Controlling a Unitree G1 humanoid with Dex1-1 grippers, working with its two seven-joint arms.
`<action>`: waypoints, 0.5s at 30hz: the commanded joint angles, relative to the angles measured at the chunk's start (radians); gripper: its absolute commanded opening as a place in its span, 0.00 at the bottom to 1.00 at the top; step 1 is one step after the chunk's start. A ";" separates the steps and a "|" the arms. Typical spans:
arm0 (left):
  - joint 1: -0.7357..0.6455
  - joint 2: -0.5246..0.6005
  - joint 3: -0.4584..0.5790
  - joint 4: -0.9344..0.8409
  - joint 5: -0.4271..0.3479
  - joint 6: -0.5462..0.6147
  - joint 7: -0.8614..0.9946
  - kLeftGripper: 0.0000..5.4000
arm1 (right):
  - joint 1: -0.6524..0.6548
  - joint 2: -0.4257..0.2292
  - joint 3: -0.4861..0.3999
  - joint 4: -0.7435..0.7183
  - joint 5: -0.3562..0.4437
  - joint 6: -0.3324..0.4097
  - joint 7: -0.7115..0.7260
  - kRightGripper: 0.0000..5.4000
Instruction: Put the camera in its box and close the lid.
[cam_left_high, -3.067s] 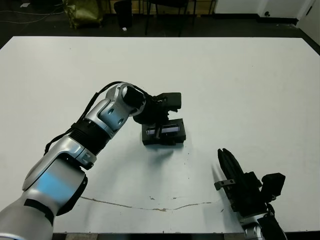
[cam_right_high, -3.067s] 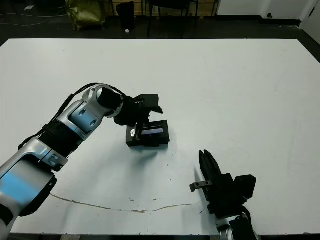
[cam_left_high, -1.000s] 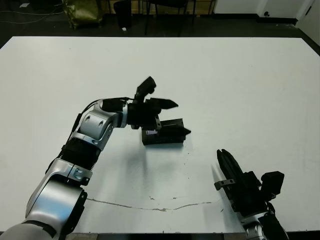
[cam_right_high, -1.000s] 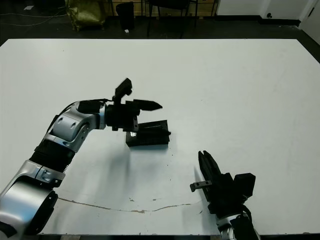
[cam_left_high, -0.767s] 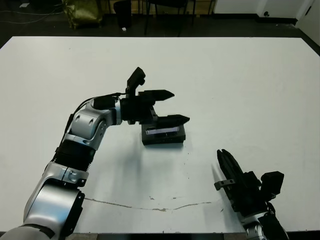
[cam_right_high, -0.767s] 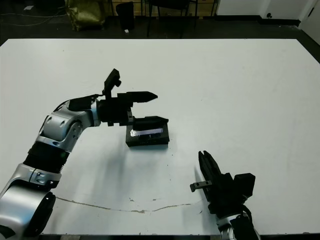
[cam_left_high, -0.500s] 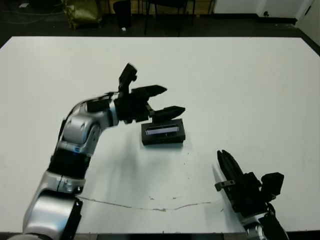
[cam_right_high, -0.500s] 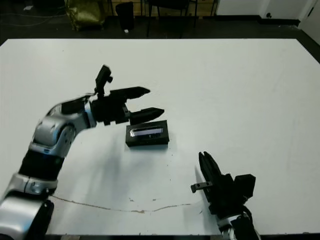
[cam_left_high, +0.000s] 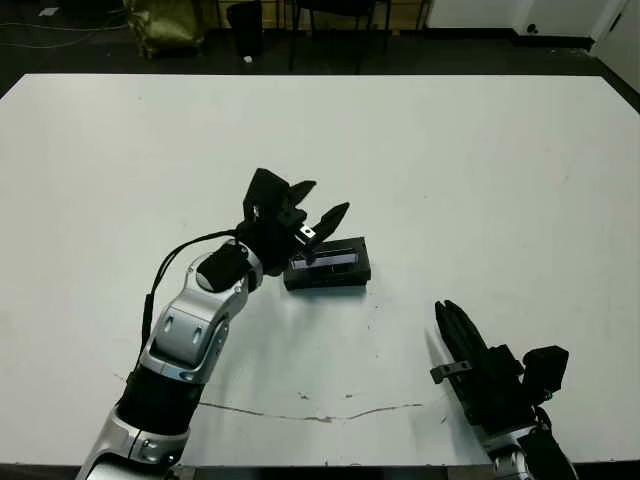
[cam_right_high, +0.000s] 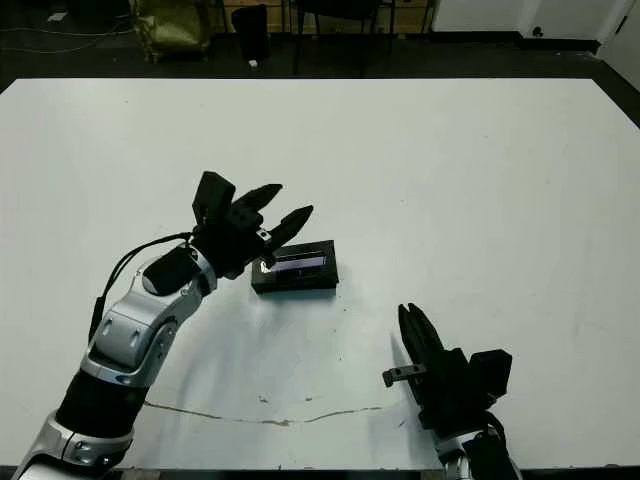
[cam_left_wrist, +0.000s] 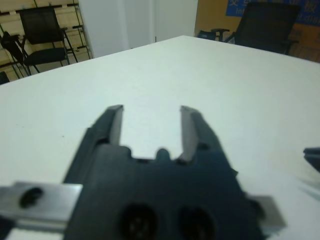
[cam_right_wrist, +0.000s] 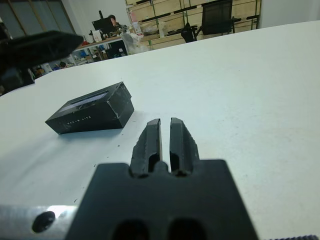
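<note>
The small black rectangular box (cam_left_high: 327, 264), its flat windowed lid (cam_left_high: 331, 259) on top, lies at frame centre, long axis left-right; my left gripper (cam_left_high: 318, 206) hangs spread and empty just above-left, nearest; my right gripper (cam_left_high: 447, 318), fingers together, waits lower right; I judge the job not yet done.

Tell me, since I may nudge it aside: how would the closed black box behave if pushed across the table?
The box sits low and flat on the white table, so it would likely slide rather than tip. Its straight, hard-looking edges suggest it is stiff. The glossy lid might be slippery to grip.
</note>
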 joint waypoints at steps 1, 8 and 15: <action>0.034 0.024 -0.034 -0.005 0.053 -0.004 0.019 0.20 | 0.025 -0.008 -0.005 0.004 0.009 0.019 0.000 0.00; 0.057 0.013 -0.068 -0.015 0.096 0.022 0.039 0.00 | 0.028 -0.013 0.000 -0.009 -0.021 0.028 -0.013 0.00; 0.072 -0.009 -0.089 -0.018 0.110 0.072 0.063 0.00 | 0.032 -0.006 -0.002 -0.008 0.004 0.027 -0.002 0.00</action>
